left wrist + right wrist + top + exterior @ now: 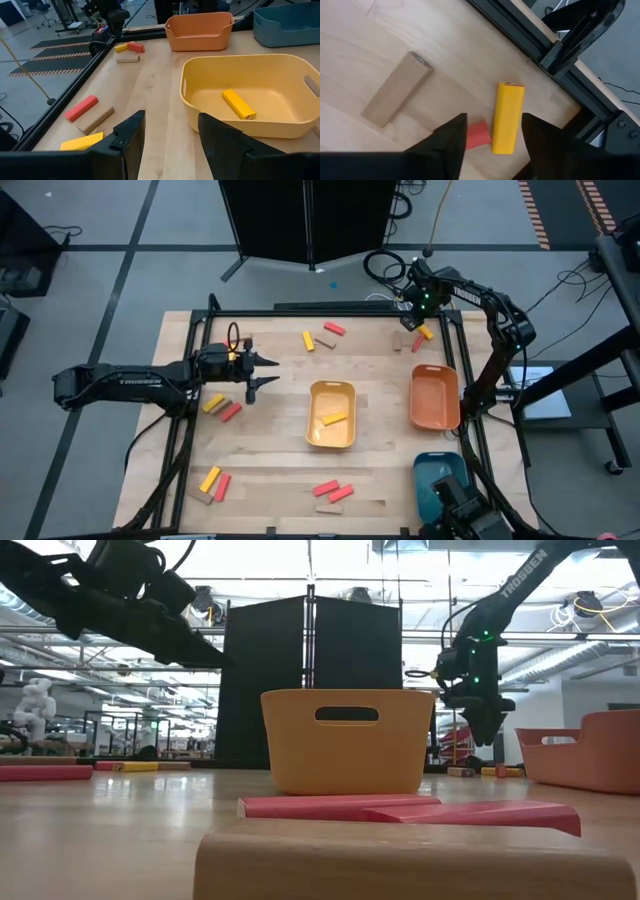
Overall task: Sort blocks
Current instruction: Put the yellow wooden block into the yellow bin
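Pale wood table (380, 380) on a grey floor, framed by black rails, seen from above.

Left arm reaches in level from the frame's left edge toward the centre; the left gripper (268, 371) points right, fingers apart and holding nothing, just left of the yellow tray (331, 392). Right arm bends up along the right side and comes down at the upper right corner; the right gripper (417, 320) points down over a cluster of blocks, fingers apart and empty. In its wrist view a yellow block (507, 117) lies between the fingertips, long axis running up the frame, with a red block (477, 135) touching its lower end and a tan block (396, 90) lying diagonally well to the left.

Three trays: yellow at centre, orange tray (435, 397) to its right, teal tray (440, 475) at lower right. One yellow block (335, 419) lies in the yellow tray, tilted slightly off the frame's horizontal.

On the table are six clusters of blocks: upper left, upper centre (322, 336), upper right, left of centre (222, 408), lower left (213, 483) and bottom centre (332, 493). Most lie diagonally. Exact counts per colour are hard to tell.
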You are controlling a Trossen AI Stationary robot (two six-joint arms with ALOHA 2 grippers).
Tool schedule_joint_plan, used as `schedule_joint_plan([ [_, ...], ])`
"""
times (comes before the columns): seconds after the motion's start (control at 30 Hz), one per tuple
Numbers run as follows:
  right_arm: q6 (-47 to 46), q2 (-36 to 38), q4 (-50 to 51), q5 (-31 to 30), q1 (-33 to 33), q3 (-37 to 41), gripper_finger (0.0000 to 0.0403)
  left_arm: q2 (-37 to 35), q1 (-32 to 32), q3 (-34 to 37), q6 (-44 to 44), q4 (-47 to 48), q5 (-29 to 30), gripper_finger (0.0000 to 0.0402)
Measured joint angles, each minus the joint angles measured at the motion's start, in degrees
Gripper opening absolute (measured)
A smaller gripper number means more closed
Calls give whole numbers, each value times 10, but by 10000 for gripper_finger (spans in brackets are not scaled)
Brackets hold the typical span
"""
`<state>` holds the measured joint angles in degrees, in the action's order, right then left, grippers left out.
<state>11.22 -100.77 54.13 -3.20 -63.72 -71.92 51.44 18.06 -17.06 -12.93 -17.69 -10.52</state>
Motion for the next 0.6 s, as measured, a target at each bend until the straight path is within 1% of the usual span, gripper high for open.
schedule_joint_plan([
  [0.13, 9, -1, 3, 1, 1, -3, 213, 0, 0, 0, 1, -1, 0, 180],
  [0.23, 10, -1, 25, 1, 10, -20, 220, 0, 0, 0, 1, -3, 0, 180],
  [0.47, -15, -1, 74, 5, 60, -78, 214, 0, 0, 0, 0, -15, 0, 180],
  [0.6, -57, -1, 55, 24, 113, -107, 211, 0, 0, 0, -9, -15, 0, 180],
])
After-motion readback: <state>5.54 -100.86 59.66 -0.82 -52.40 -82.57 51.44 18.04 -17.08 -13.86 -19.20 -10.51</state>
